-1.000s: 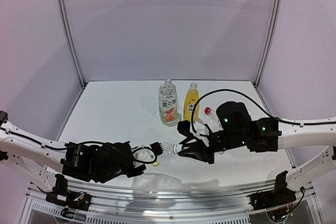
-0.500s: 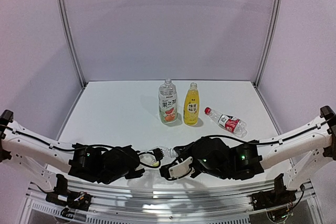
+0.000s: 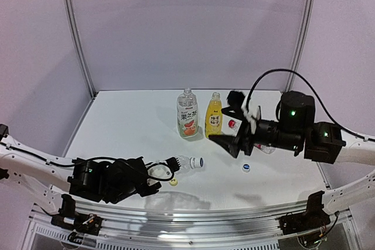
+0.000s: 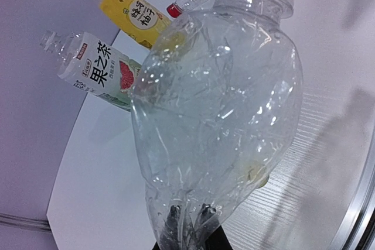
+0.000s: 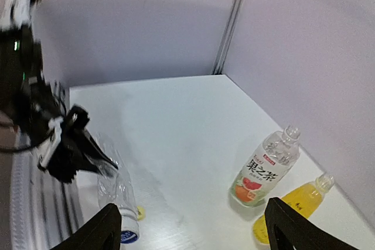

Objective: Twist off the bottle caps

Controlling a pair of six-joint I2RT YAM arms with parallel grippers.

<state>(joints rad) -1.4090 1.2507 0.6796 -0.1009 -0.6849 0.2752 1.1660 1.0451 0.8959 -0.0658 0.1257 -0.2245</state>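
Surface (image 3: 129,127) white. Fruit bottle (image 3: 187,115) clear, its label white with pink-orange fruit. Yellow bottle (image 3: 214,118) bright yellow, plain bottle (image 3: 186,164) clear. Loose: yellow cap (image 3: 173,182), blue-and-white cap (image 3: 247,168).

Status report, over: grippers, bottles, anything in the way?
Left gripper shut on plain clear bottle. Right gripper open, empty, raised. Blue-and-white cap loose on table; red cap not yet off. Nothing blocking.

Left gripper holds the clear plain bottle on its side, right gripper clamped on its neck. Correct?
Not quite. The left gripper does hold the clear plain bottle on its side, but the right gripper is not on its neck: it hangs open, up off the table near the yellow bottle, as the top external view shows.
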